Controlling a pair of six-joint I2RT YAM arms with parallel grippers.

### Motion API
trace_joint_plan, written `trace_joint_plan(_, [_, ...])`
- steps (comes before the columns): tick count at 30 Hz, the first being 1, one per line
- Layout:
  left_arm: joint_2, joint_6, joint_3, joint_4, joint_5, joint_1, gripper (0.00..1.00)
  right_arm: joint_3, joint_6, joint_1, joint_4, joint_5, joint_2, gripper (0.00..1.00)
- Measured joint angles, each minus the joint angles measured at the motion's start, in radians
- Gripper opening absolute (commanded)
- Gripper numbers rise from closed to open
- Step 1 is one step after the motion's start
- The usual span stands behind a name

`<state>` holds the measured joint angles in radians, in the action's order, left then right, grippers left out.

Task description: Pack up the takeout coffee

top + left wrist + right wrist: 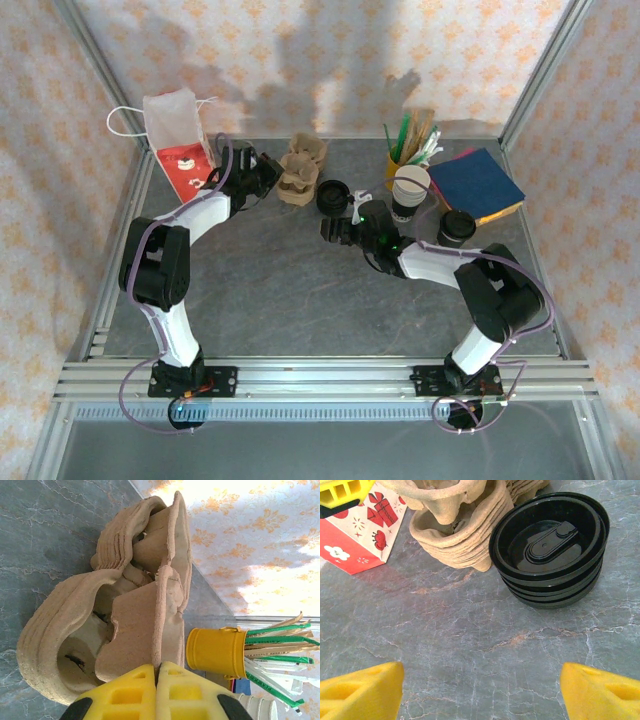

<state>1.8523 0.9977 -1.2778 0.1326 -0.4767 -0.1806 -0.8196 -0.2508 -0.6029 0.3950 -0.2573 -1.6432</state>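
Yellow fingers of the left gripper sit closest to the lens, at the bottom of the left wrist view. We note them pressed together, with the rim of the top pulp carrier, raised and tilted off the stack, running straight into their seam, so pinched on it. Tips of the right gripper show at the two bottom corners of its wrist view, spread wide with bare stone between and nothing held. We log the grey marbled table across most of the top view. At upper left is the red-and-white paper bag, just beside the left wrist. At upper right lie the blue sheets, with yellow and pink edges under them. The carrier stack is top centre, and the stack of black lids is hard against its right; we cannot tell whether they touch. Right of centre is the stack of white-rimmed cups, with the yellow pot of sticks and straws behind it. The takeout coffee, lidded, stands right of centre, just beside the cup stack on its lower right, under the blue sheets' corner. It is well apart from the bag and from both grippers.
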Motion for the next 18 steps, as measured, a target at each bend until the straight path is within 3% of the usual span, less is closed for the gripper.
trace_joint_plan(10, [-0.008, -0.047, 0.0, -0.002, -0.022, 0.0, 0.0, 0.0, 0.0, 0.0, 0.001, -0.005, 0.013, 0.81])
trace_joint_plan(18, [-0.113, -0.155, -0.003, -0.059, -0.044, 0.0, 0.0, 0.004, 0.023, 0.0, 0.001, -0.039, 0.149, 0.81])
